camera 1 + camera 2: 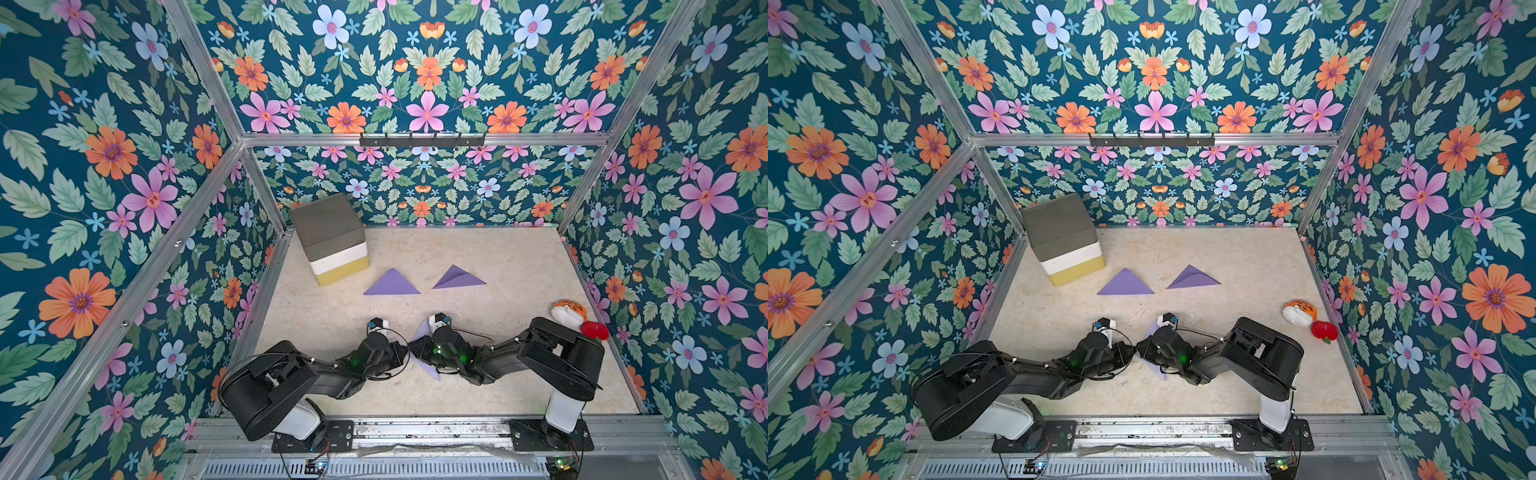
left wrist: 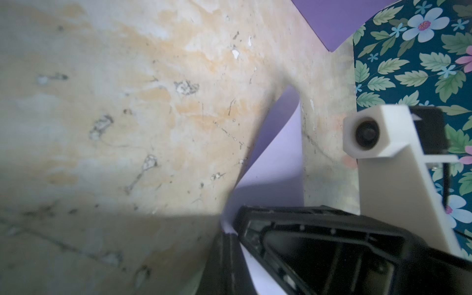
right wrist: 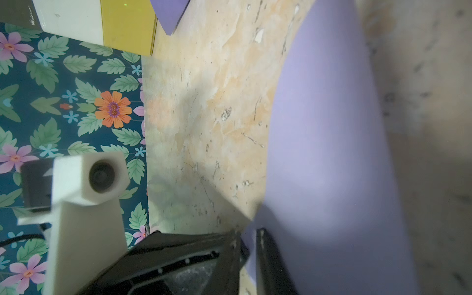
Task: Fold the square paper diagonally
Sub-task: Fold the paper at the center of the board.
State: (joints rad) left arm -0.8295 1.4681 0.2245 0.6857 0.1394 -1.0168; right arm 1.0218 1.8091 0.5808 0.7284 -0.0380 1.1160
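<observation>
The square paper (image 3: 332, 127) is held bowed, long axis near-to-far, between left gripper (image 2: 233, 236), clamped on it, and right gripper (image 3: 251, 242), whose grip cannot be told.

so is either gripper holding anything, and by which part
The left gripper pinches the purple paper at its edge. The right gripper has the edge between its jaws too, but whether it grips cannot be told.

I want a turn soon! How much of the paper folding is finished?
Two purple triangles lie folded on the table: those look done. A third purple sheet is in hand: the left tool is shut on it, and it passes between the jaws of the right tool, bowed and uncreased. Left: match its corners and press the crease.
</observation>
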